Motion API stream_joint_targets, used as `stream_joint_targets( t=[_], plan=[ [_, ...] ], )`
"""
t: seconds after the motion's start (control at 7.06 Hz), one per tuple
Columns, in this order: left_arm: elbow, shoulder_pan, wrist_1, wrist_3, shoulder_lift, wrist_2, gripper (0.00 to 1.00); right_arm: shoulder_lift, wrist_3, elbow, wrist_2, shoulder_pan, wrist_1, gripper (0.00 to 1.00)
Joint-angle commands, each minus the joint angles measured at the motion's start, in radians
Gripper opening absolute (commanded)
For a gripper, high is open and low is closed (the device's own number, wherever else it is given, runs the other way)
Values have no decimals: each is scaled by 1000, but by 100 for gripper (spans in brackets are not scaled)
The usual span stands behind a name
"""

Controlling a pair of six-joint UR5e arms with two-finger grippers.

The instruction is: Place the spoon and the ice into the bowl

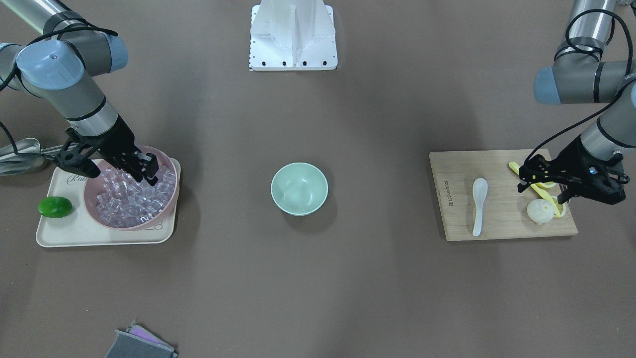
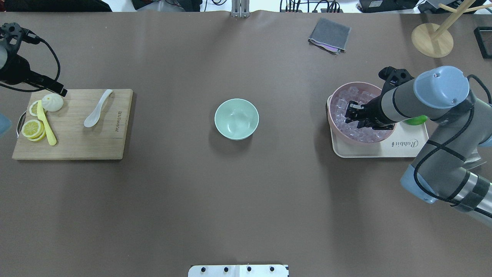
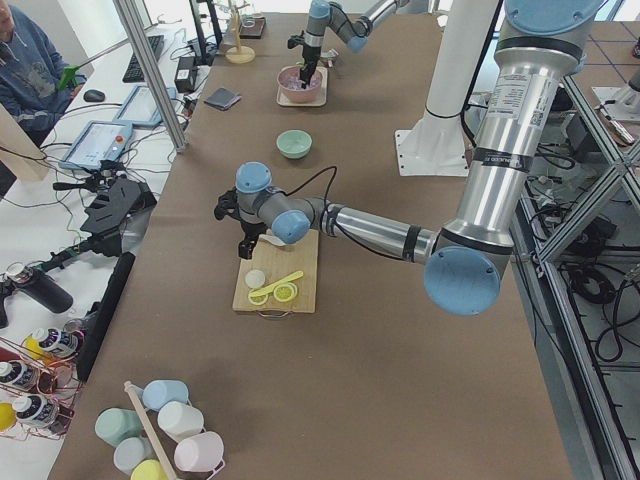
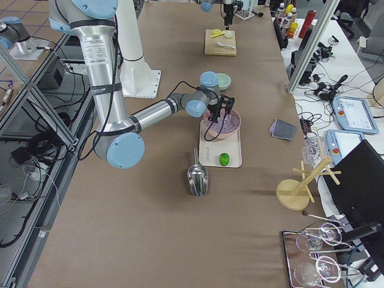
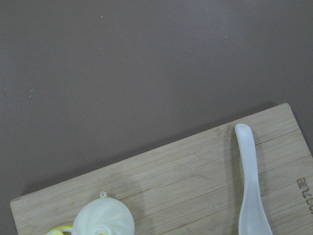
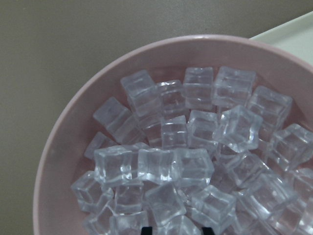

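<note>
On the table's centre line, the mint-green bowl (image 1: 299,191) stands upright with nothing in it, well apart from both arms.

Robot's left side: wooden cutting board (image 1: 497,169).
- The white spoon (image 1: 479,206) lies flat on the board, near the board's edge that faces the bowl, scoop end toward the robot. Nothing touches it.
- A white bun (image 2: 52,102), lemon slices (image 2: 32,129) and a long yellow knife (image 2: 48,129) sit at the board's far end.
- The left gripper (image 1: 564,196) hangs over that far end, near the bun and apart from the white spoon. Finger state: open.

Robot's right side: cream tray (image 1: 99,238).
- On it stands a pink bowl (image 1: 166,209) heaped with clear ice (image 1: 129,199) cubes, with a green lime (image 1: 54,207) beside the bowl.
- A metal scoop (image 1: 20,154) lies off the tray.
- The right gripper (image 1: 149,174) points down into the pink bowl, tips at the top of the pile. The wrist view shows the two dark fingertips (image 6: 144,230) spread, a cube between them. No cube is lifted.

A folded grey cloth (image 2: 329,35) lies at the table's far edge.
</note>
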Motion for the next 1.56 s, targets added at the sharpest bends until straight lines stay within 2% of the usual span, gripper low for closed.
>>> stream_joint_targets(
  t=[0.0,0.14,0.57,0.71,0.99,1.28,1.42],
  plan=[
    [-1,0,0,-1,0,0,97,-8,-1,0,0,0,1,11],
    [2,0,0,-1,-1,0,97,-6,-3,1,1,0,1,0],
    [22,2,1,-7,-14,0,97,2,-3,52,24,32,-9,0],
    [22,3,1,-13,-14,0,97,21,-3,108,41,47,-104,0],
    [25,5,1,-13,-14,2,97,226,70,127,3,-6,-337,0],
    [60,13,0,-13,-44,2,97,317,234,116,-89,-104,-344,0],
    [80,17,1,-33,-72,2,97,392,291,51,-171,-155,-338,0]
  ],
)
